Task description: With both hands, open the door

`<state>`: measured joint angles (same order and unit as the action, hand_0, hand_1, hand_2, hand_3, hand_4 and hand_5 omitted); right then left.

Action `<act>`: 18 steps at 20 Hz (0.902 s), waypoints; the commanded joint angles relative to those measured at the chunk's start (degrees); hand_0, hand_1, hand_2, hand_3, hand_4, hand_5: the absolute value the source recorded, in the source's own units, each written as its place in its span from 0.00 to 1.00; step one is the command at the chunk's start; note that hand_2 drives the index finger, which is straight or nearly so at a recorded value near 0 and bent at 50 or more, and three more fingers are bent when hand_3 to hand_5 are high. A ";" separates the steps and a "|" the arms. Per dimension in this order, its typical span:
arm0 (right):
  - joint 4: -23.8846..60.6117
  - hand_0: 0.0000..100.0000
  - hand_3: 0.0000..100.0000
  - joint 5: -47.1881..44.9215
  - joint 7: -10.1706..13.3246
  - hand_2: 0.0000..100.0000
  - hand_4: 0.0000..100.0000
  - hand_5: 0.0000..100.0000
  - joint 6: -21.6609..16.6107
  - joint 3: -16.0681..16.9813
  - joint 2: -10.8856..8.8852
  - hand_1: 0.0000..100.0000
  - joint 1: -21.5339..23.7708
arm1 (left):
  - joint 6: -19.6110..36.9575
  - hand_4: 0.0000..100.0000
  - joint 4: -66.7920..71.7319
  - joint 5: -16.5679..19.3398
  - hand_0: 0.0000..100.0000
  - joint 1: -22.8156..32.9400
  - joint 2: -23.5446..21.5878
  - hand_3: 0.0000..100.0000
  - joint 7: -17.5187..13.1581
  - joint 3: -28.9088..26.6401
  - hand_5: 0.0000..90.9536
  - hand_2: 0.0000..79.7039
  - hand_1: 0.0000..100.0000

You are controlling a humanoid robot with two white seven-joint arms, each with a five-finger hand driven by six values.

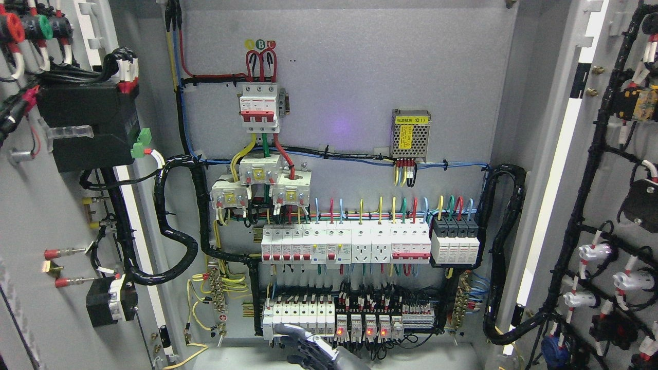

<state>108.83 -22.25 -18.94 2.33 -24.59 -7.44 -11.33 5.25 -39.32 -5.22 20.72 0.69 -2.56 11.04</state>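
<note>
The cabinet stands wide open. Its left door [46, 216] is swung out at the picture's left, showing an inner face with black modules and wiring. The right door [611, 169] is swung out at the right, also showing its wired inner side. Between them lies the grey back panel [360, 77] with rows of breakers [344, 246]. One dark robot hand, my right hand [308, 347], rises from the bottom edge just right of the middle. Its fingers [295, 334] are stretched up and to the left in front of the lowest breaker row and touch neither door. They hold nothing.
A red-and-white main breaker [261, 105] and a metal power supply [410, 134] sit high on the panel. Black cable looms [177, 246] hang between each door and the cabinet frame. Relays with red lights [360, 329] line the bottom row, close to the hand.
</note>
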 commanded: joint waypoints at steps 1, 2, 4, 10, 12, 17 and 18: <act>9.21 0.00 0.00 0.01 1.97 0.00 0.00 0.00 -5.22 4.82 -3.81 0.00 6.40 | 0.11 0.00 -32.13 0.21 0.00 5.47 -4.55 0.00 0.10 4.95 0.00 0.00 0.00; 9.29 0.00 0.00 0.01 1.97 0.00 0.00 0.00 -6.89 5.08 -4.07 0.00 7.28 | 0.11 0.00 -33.01 0.13 0.00 5.73 -4.81 0.00 0.10 5.30 0.00 0.00 0.00; 9.21 0.00 0.00 0.01 1.97 0.00 0.00 0.00 -10.75 5.87 -4.17 0.00 9.21 | 0.11 0.00 -35.47 0.30 0.00 6.79 -5.25 0.00 0.10 5.74 0.00 0.00 0.00; 9.73 0.00 0.00 -0.08 1.88 0.00 0.00 0.00 -16.74 12.10 -4.34 0.00 13.87 | 0.11 0.00 -51.79 0.30 0.00 11.79 -9.82 0.00 0.10 8.20 0.00 0.00 0.00; 9.82 0.00 0.00 -0.25 1.88 0.00 0.00 0.00 -17.97 13.60 -4.78 0.00 14.76 | 0.11 0.00 -59.00 0.21 0.00 14.34 -11.40 0.00 0.01 8.29 0.00 0.00 0.00; 10.35 0.00 0.00 -0.25 1.88 0.00 0.00 0.00 -23.42 17.11 -8.38 0.00 16.16 | 0.72 0.00 -71.76 0.21 0.00 18.22 -13.78 0.00 -0.52 8.29 0.00 0.00 0.00; 10.35 0.00 0.00 -0.25 1.88 0.00 0.00 0.00 -23.51 18.51 -8.73 0.00 16.78 | 1.16 0.00 -73.69 0.21 0.00 18.22 -14.48 0.00 -0.52 8.29 0.00 0.00 0.00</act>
<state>116.74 -22.42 -17.03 -19.53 -14.38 -12.02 2.61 5.67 -84.99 -5.00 35.29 -7.87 -2.83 17.28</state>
